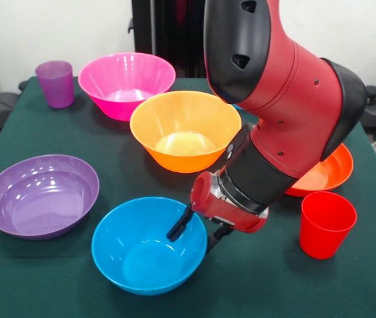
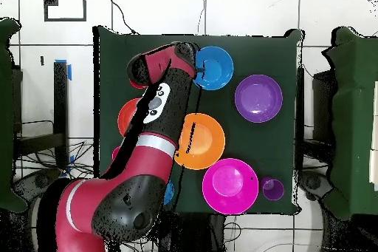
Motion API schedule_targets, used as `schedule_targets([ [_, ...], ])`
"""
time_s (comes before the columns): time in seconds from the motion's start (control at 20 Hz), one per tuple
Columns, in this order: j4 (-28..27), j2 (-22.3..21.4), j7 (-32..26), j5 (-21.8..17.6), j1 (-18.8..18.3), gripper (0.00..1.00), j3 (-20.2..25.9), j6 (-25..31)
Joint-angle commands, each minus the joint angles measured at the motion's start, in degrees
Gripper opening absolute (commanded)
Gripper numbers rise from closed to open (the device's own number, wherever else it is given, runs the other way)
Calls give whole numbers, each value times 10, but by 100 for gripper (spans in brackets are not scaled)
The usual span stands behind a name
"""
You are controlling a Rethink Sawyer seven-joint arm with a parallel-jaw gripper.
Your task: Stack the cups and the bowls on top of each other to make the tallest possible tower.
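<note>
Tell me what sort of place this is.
Probably a robotics lab or test room. A red robot arm works over a table with a green cloth, loose cables lie on the tiled floor, and plastic bowls are set out.

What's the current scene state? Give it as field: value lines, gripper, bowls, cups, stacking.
gripper: gripper open, straddling the rim of the blue bowl, one finger inside, one outside
bowls apart on table: purple bowl, orange bowl, pink bowl
partly hidden: red-orange bowl behind the arm
cups: red cup upright by the red-orange bowl; purple cup upright at a table corner
stacking: none visible yet
</note>
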Motion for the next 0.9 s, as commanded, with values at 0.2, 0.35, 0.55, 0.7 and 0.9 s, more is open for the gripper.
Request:
schedule_targets([
  [0.2,46,-43,75,16,-7,100,63,-33],
  [0.35,81,-89,74,36,-7,100,87,-39],
  [0.55,109,-130,64,52,-4,100,100,-19],
  [0.7,132,-150,72,63,-4,100,104,-28],
  [0.9,149,-164,80,82,-4,100,113,-22],
])
